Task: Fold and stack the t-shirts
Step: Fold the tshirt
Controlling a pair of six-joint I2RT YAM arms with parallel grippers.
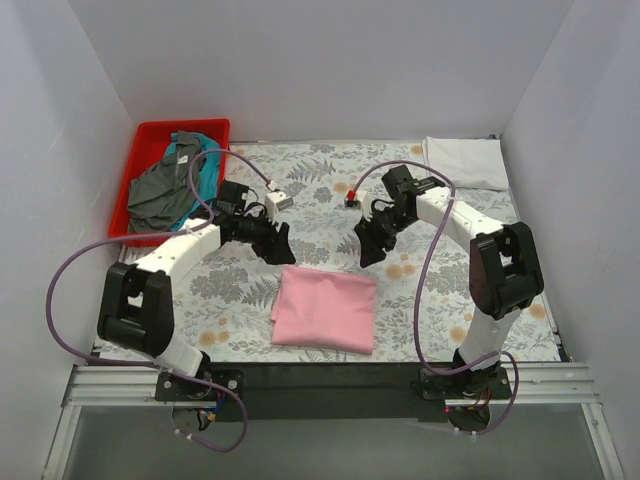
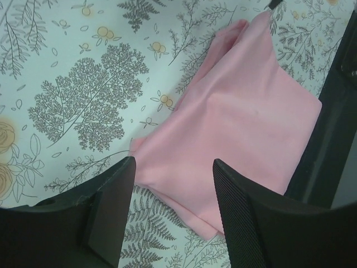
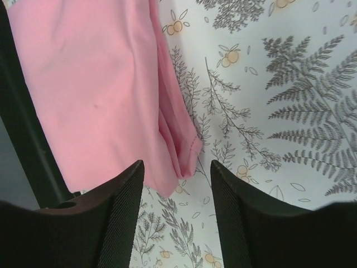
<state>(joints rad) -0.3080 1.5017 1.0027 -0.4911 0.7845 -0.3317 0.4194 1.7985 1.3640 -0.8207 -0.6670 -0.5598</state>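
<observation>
Pink t-shirt (image 1: 325, 308) lies folded on your floral-clothed table (image 1: 240, 300), with your left jaws and right jaws both standing apart and empty near its far corners.

Overhead view from behind; both wrist views close above pink t-shirt (image 1: 325, 309)

White arms (image 1: 185, 245), black joints (image 1: 135, 305), purple cables (image 1: 49, 298)

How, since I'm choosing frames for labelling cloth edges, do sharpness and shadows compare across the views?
Top view: even soft light, pink shirt sharp, shadows faint. Left wrist view: shirt and tablecloth crisp, left claw dark. Right wrist view: crisp, soft shading along the shirt's folds, right claw dark.
</observation>
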